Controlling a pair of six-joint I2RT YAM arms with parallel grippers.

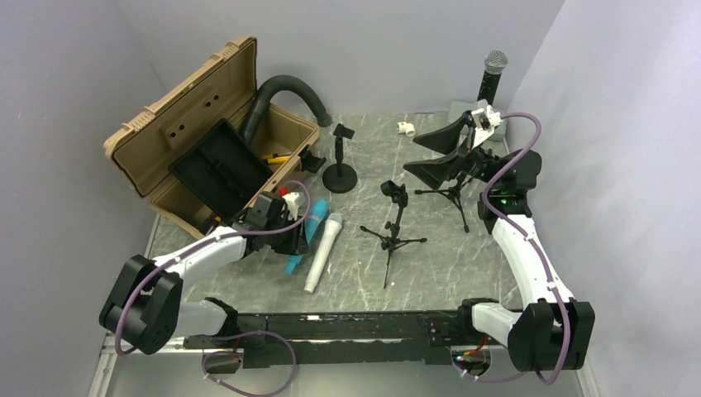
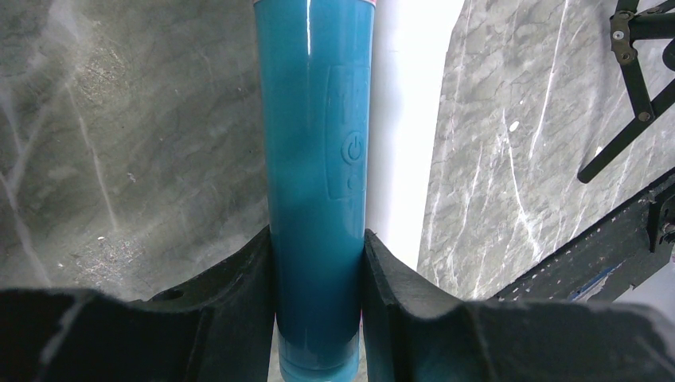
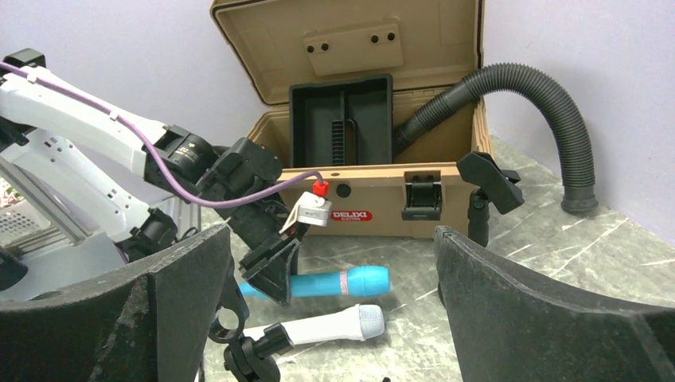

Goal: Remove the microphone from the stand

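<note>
The left fingers (image 2: 231, 310) are clamped on the blue microphone (image 2: 314, 143), which is off every stand and low at the table (image 1: 463, 256), just beside the white microphone (image 1: 322, 252). If released carelessly, its round body may roll and push that neighbour. The right fingers (image 1: 438, 136), wide open and empty, could tip the near tripod stand (image 1: 450, 188).

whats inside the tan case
A black tray stands tilted in the tan case. A black ribbed hose dips in behind it, and a yellow item shows beside it. The tray covers whatever lies beneath.
</note>
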